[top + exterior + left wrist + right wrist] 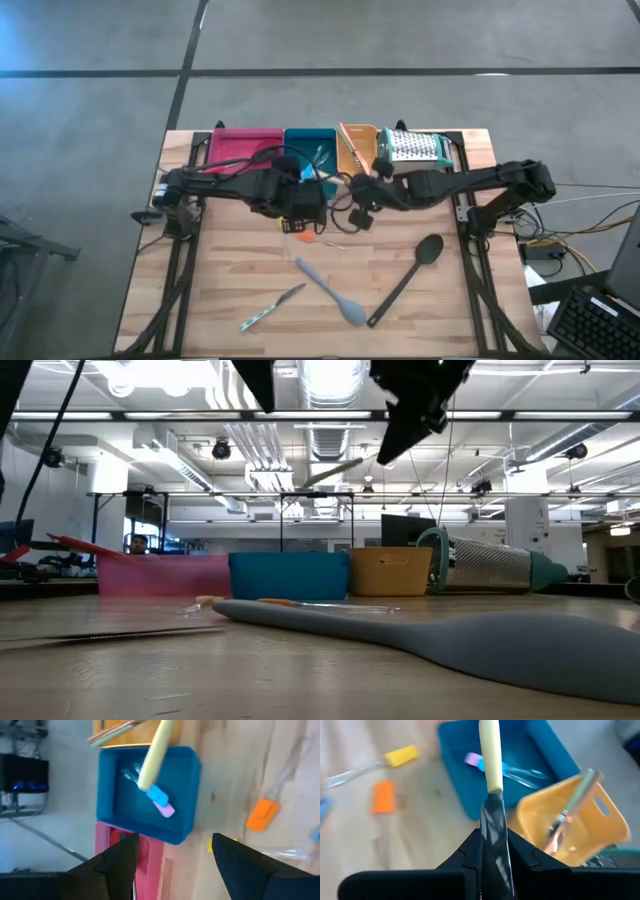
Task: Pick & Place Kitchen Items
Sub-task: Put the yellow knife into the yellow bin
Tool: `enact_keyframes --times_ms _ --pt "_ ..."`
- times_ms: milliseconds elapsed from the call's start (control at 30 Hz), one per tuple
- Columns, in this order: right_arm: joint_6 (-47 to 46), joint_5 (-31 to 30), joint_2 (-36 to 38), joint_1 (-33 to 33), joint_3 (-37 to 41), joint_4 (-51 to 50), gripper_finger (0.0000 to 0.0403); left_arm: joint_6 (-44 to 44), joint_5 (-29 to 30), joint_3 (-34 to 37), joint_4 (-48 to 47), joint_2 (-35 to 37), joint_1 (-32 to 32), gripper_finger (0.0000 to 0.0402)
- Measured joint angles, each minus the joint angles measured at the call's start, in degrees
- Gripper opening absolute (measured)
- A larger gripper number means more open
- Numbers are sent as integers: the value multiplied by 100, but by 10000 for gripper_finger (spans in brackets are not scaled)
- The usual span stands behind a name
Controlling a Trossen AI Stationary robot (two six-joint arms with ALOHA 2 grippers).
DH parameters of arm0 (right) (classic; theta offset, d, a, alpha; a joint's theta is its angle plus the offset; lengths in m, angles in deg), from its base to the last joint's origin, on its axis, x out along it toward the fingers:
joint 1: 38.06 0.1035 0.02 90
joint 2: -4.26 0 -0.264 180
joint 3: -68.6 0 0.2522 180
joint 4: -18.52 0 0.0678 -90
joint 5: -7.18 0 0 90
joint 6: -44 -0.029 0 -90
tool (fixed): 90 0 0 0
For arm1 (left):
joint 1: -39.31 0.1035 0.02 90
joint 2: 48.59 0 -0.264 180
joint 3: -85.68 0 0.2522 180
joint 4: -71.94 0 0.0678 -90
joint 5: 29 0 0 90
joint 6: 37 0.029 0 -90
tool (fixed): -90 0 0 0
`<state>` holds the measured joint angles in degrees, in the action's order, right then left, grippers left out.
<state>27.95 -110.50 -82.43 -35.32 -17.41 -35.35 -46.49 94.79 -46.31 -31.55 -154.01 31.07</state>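
A small knife with a metal blade and a cream handle hangs in the air above the near rim of the teal tray. My right gripper, coming from the table's right, is shut on it. The same cream handle shows ahead of my left gripper, which stands open just left of it and touches nothing. A pink-and-blue tool lies inside the teal tray. A grey spatula, a black spoon and a slim knife lie flat on the near half of the table. My right gripper pinches the knife's metal blade between its two fingers. The fingers slant down toward the left and lie along the knife, so the cream handle sticks out ahead of them. The knife is lifted clear, its handle end over the teal tray.
A pink tray, an orange tray holding a long-handled tool, and a metal grater line the far edge. An orange piece and a yellow-ended tool lie on the wood near the teal tray.
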Motion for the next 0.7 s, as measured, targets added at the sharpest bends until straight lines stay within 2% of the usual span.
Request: enact_keyframes --times_ms 133,233,433,600,700 --pt "33 -79 6 -509 213 192 41 -443 580 287 -11 355 -135 253" --pt "107 26 48 -956 582 886 41 -875 993 650 -24 676 -246 253" --pt "94 648 238 -1816 1812 3413 41 -1466 1421 1608 270 1429 -460 254" --pt "-258 648 164 -2140 2793 6081 41 -1438 1450 2386 1108 2029 -489 252" --pt "-345 218 -14 -2199 2984 6564 41 -1426 1460 2803 1548 2371 -491 252"
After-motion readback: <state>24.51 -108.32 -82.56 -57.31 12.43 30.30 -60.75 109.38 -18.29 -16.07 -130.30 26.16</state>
